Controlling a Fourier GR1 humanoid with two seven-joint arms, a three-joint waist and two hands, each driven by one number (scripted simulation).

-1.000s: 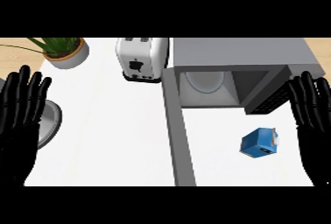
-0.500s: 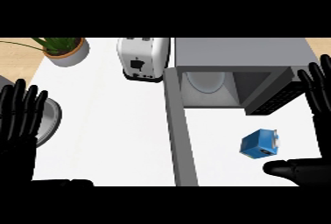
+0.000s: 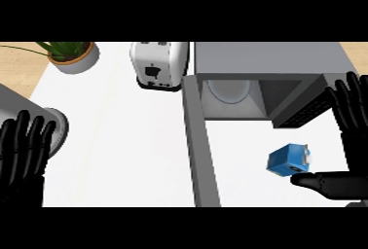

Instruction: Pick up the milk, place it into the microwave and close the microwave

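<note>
So the milk (image 3: 289, 160) is a small blue carton sitting in the lower right of the frame, on the white counter (image 3: 122, 146), below the open microwave (image 3: 266, 78) and tilted a bit so you see a corner edge facing up. It isn't picked up yet.

The right hand (image 3: 352, 121) is along the right edge with its fingers straight and spread, not holding anything, and its thumb (image 3: 316, 181) pokes in just under the carton, right beside it or maybe touching, I can't tell which. The left hand (image 3: 25, 148) is resting at the lower left, fingers up and apart, doing nothing.

My guess on handling: a carton like this is probably light, with stiff-ish cardboard walls that dent if squeezed too hard, and the flat coated sides could be a bit slippery. I'd take it across two opposite flat faces around the middle, thumb on one side and fingers on the other, not by the folded top. Being rotated, it may need the wrist turned to line up with the faces.

The microwave cavity in the upper middle is open, its door (image 3: 305, 109) swung out toward me on the left.
</note>
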